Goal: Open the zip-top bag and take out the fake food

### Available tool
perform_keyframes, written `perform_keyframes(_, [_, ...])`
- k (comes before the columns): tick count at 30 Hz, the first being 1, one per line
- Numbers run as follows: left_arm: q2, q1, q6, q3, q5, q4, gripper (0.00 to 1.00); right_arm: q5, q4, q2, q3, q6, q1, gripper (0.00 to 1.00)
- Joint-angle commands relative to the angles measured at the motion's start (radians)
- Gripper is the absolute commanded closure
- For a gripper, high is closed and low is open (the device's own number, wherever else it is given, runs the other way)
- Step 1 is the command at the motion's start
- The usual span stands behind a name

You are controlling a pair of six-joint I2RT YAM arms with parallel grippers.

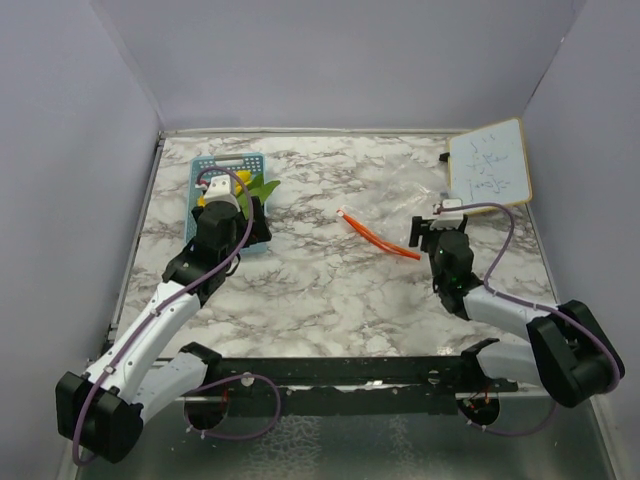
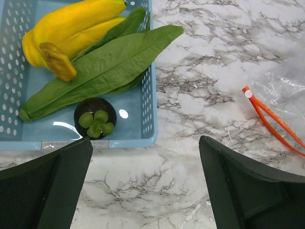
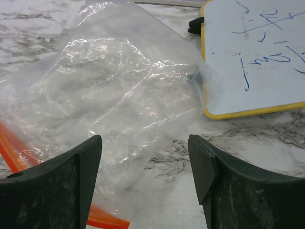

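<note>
Basket (image 2: 147,139) holding fake food (image 2: 95,67), zip-top bag (image 3: 124,95) limp and empty: left gripper (image 2: 144,148), right gripper (image 3: 143,143) both spread apart.

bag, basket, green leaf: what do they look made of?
Zip-top bag: thin clear plastic film, glossy; it is wrinkled, glinting and see-through. Its zip strip looks like stiffer orange plastic. Basket: moulded light-blue plastic, slight sheen, perforated walls. Green leaf: probably plastic, matte, with a moulded midrib; can't tell whether soft or rigid.
</note>
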Motion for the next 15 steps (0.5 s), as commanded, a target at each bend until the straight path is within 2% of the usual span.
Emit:
perform_keyframes(1, [-0.021,0.005,0.011,0.002,-0.018,-0.012,0.02,-0.045,0.052,0.023,0.02,-0.021,-0.018,0.22])
perform_keyframes(8, [-0.017,0.007,0.012,-0.005,0.004,-0.006,0.01,-0.025,-0.132,0.047,0.133,0.165,-0.018,0.1])
perform_keyframes(10, [-0.012,0.007,0.013,-0.004,0.006,-0.013,0.01,-0.011,-0.201,0.068,0.166,0.193,-0.018,0.09])
perform_keyframes(15, [-0.024,0.007,0.022,-0.002,0.0,-0.012,0.01,-0.013,-0.219,0.09,0.177,0.196,-0.018,0.09])
